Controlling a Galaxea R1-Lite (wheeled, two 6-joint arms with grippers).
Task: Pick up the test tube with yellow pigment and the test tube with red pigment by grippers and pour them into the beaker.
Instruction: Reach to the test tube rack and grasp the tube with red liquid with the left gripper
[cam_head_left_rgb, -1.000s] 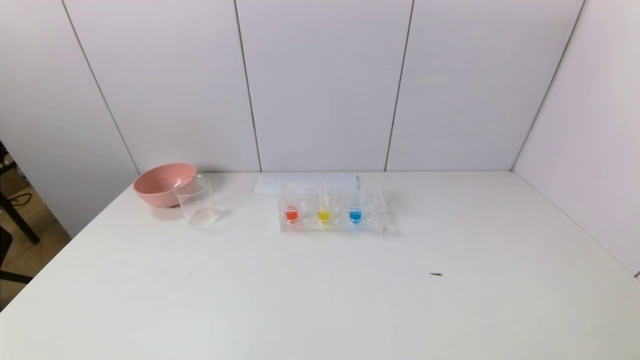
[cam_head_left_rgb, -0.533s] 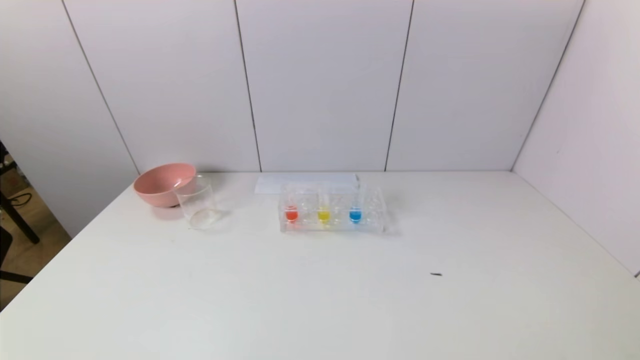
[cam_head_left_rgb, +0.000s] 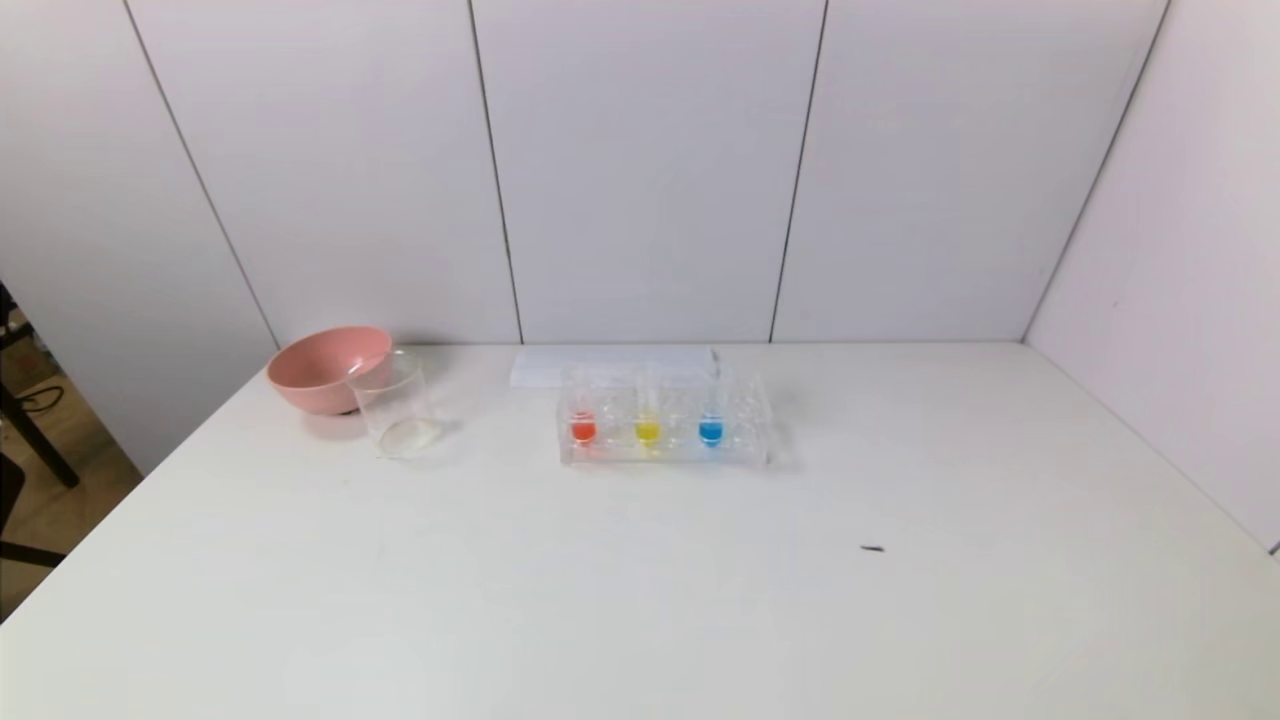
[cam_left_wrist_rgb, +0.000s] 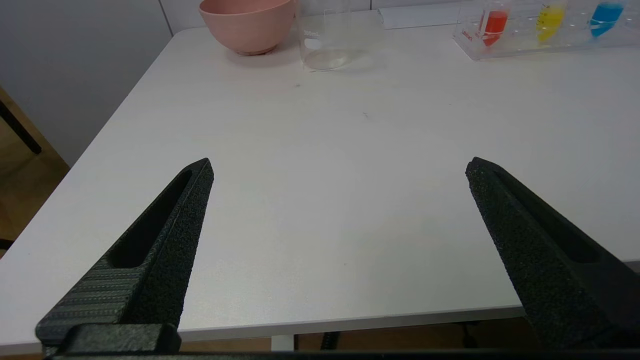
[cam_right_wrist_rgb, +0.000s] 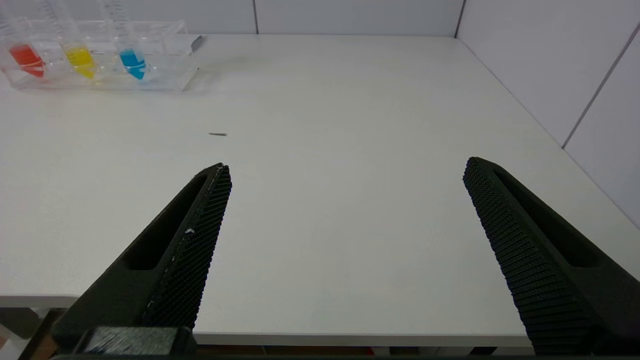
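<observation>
1. Nothing had moved since the earlier head frames — rack, tubes, beaker and bowl sat exactly as before, and neither arm had entered the head view.
2. The test tube with yellow pigment (cam_head_left_rgb: 648, 428) stood upright in the middle of the clear tube rack (cam_head_left_rgb: 760, 440), long axis vertical, its colour confined to the rounded tip. The test tube with red pigment (cam_head_left_rgb: 583, 427) stood just beside it on the robot's left, likewise upright; the blue-tipped tube (cam_head_left_rgb: 711, 429) stood on the right.
3. Both task tubes appeared slim and clear above the pigment, with their upper lengths hard to make out against the rack.
4. The beaker (cam_head_left_rgb: 395, 405) stood well to the left of the rack, touching or just in front of the pink bowl (cam_head_left_rgb: 320, 368); it looked empty.
5. The left gripper (cam_left_wrist_rgb: 340, 167) hung at the near table edge with its fingers spread wide, holding nothing. The rack lay far ahead and toward its right; the beaker lay almost straight ahead.
6. The right gripper (cam_right_wrist_rgb: 345, 167) hung likewise at the near edge, fingers wide apart and empty, the rack far ahead and to its left.
7. Judgement: the red tube lay nearer the left arm. Either tube called for a forward reach and a sideways grip on its upper length — the neighbouring tubes left little clearance.
8. The white table (cam_head_left_rgb: 640, 600) carried a small dark speck (cam_head_left_rgb: 872, 548) to the right.
</observation>
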